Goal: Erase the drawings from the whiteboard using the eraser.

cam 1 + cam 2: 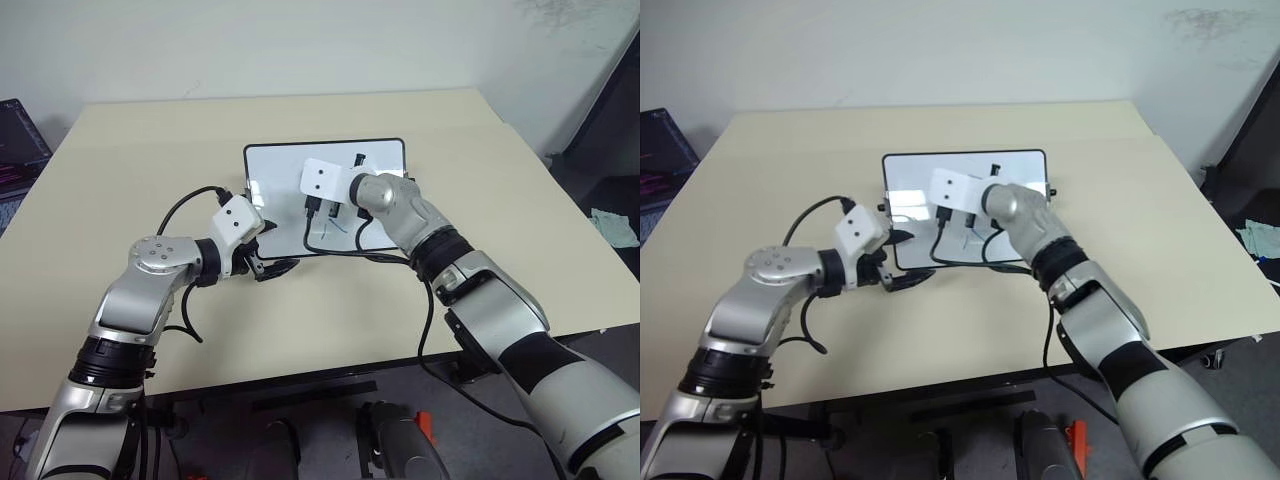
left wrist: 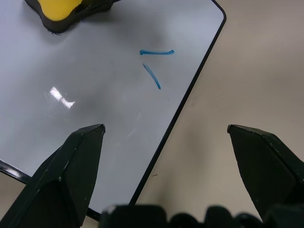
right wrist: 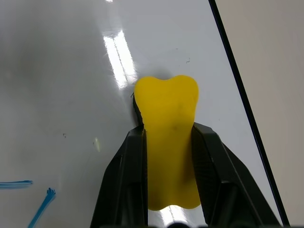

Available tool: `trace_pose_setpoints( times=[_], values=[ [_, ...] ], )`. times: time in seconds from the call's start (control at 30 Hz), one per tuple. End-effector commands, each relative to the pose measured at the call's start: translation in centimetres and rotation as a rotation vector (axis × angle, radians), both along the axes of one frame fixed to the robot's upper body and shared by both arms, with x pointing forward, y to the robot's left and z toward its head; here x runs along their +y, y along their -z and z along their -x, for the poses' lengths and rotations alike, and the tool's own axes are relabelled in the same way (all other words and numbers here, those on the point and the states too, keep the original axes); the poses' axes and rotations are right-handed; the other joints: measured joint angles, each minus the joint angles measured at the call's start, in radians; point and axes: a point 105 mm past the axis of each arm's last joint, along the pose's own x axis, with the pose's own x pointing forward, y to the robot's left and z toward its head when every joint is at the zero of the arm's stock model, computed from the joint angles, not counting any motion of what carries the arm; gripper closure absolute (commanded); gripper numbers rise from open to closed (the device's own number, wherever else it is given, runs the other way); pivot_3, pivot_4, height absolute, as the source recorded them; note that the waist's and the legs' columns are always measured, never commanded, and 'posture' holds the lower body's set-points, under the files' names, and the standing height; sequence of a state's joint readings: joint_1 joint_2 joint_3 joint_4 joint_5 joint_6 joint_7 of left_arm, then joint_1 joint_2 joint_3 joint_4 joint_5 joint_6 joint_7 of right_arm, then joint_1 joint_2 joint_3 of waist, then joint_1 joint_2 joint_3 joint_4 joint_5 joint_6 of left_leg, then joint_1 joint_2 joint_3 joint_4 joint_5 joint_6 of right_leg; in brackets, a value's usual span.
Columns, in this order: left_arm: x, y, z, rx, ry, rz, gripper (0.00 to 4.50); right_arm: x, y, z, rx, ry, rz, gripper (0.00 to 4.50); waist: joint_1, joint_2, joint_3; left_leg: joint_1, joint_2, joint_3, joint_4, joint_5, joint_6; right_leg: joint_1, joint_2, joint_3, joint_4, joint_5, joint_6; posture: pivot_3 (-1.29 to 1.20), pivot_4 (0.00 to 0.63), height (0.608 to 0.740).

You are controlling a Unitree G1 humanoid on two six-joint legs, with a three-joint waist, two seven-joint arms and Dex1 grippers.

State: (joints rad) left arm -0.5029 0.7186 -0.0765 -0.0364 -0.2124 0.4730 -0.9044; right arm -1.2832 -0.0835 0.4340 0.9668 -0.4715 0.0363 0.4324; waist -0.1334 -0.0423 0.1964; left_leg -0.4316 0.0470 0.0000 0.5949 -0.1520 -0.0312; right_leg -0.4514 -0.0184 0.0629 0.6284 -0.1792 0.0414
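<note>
Nearest to me, the left gripper (image 1: pixel 272 262) hung just off the whiteboard's near-left corner, over the beige table (image 1: pixel 120 200). Through its wrist camera I saw its jaws released, spread wide and grasping nothing, one finger (image 2: pixel 71 166) over the white surface and the other over the tabletop past the black frame edge.

A little farther in, the right gripper (image 3: pixel 168 142) reached over the whiteboard (image 1: pixel 275 160) from the right side. I had its jaws clenched on the eraser (image 3: pixel 167 137); the two black fingers pressed against the yellow block's sides, with its rounded front end sticking out beyond the fingertips. The eraser sat at the board's surface, though I could not tell whether it actually pressed on it. It lay near one long black edge of the frame.

The drawings (image 2: pixel 154 64) showed as two short blue strokes, one nearly level and one slanted, close together on the white surface near the frame edge. They stood apart from the eraser, off to its side.

The whiteboard lay flat around the middle of the table, its far edge beyond both arms.
</note>
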Motion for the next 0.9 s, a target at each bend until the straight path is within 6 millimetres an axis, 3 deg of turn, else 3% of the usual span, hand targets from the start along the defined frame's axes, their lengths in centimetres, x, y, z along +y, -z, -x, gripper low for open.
trace_pose_setpoints(
  times=[0.03,0.4,0.9],
  values=[
    [-0.4,-1.0,0.2,-0.045,0.015,0.0,0.0,0.2,-1.3,0.0,-0.036,-0.012,-0.01,3.54,0.001,0.0,0.0,0.0,0.0,0.0,0.0,0.0,0.0,0.0,0.0,0.0,0.0,0.0,0.0,0.0,0.15,0.74],
    [-0.6,-1.1,0.2,-0.046,0.021,0.003,0.0,-3.5,1.5,-0.9,-0.038,0.054,0.213,3.54,0.024,0.0,0.0,0.0,0.0,0.0,0.0,0.0,0.0,0.0,0.0,0.0,0.0,0.0,0.0,0.0,0.15,0.74],
    [-0.6,-1.2,0.1,-0.048,0.026,0.001,0.0,-7.5,0.9,-2.1,-0.074,0.172,0.271,3.67,0.052,0.0,0.0,0.0,0.0,0.0,0.006,0.0,0.0,0.003,-0.001,0.0,0.0,0.0,0.0,0.0,0.15,0.74]
  ],
)
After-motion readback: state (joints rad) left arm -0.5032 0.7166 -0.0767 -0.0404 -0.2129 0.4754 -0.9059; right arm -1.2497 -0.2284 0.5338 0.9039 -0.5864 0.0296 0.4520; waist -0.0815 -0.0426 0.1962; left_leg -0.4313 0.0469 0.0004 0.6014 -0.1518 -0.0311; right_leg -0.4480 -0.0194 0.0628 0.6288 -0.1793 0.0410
